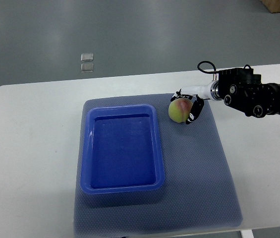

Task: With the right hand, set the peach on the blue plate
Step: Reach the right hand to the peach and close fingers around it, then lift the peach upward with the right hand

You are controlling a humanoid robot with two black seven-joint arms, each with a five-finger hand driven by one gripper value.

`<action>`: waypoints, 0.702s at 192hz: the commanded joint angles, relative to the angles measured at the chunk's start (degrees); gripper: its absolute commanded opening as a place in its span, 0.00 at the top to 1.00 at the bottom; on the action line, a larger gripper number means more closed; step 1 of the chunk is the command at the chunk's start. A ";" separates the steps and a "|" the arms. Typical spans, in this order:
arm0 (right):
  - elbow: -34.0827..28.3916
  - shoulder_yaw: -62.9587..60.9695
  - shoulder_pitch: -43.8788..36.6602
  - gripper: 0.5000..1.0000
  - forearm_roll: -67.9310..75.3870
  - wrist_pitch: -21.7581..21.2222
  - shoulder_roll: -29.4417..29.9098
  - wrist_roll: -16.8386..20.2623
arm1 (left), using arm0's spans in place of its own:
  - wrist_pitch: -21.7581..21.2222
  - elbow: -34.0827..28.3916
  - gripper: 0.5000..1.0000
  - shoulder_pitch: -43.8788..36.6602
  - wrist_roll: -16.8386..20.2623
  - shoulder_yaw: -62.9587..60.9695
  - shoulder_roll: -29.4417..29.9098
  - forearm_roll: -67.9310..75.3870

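A yellow-green peach (178, 110) with a red blush rests on the grey mat just right of the blue plate's far right corner. My right hand (189, 106) reaches in from the right edge, and its fingers (195, 110) curl around the peach's right and top sides. The blue plate (123, 184) is a deep rectangular tray on the left half of the mat, with nothing in it. No left arm shows anywhere.
A grey mat (199, 173) covers the middle of the white table (30, 148). Two small clear squares (86, 62) lie on the floor beyond the table's far edge. The right arm's black forearm (258, 96) hangs over the table's right side.
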State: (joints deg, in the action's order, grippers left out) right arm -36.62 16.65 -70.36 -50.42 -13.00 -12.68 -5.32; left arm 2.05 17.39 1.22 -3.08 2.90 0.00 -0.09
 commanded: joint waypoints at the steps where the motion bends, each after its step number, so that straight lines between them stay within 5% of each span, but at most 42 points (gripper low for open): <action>1: -0.03 -0.12 0.05 0.75 0.14 0.61 0.02 -0.30 | 0.06 0.01 0.00 -0.08 0.00 0.00 0.00 0.00; 13: -0.03 -0.39 -0.04 0.92 0.49 0.34 -0.16 -0.39 | 0.06 0.01 0.00 0.01 0.00 0.00 0.00 0.00; 23: -0.03 -0.39 -0.04 0.92 0.49 0.34 -0.16 -0.39 | 0.06 0.01 0.00 0.01 0.00 0.00 0.00 0.00; 24: -0.21 -0.39 -0.21 1.00 0.58 0.08 -0.24 -0.47 | 0.06 0.01 0.00 0.01 0.00 0.00 0.00 0.00; 67: -3.55 -1.44 -2.85 1.00 1.28 -1.85 -3.15 -1.53 | -0.03 -0.25 0.00 0.01 0.00 0.09 0.00 0.00; 135: -23.94 -4.25 -27.81 1.00 4.89 -18.55 -25.47 -1.35 | -0.03 0.01 0.00 -0.08 0.00 0.00 0.00 0.00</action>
State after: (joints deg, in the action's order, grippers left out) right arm -56.07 12.18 -92.03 -45.78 -27.60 -32.87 -7.03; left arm 2.00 17.10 1.14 -3.08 2.98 0.00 -0.09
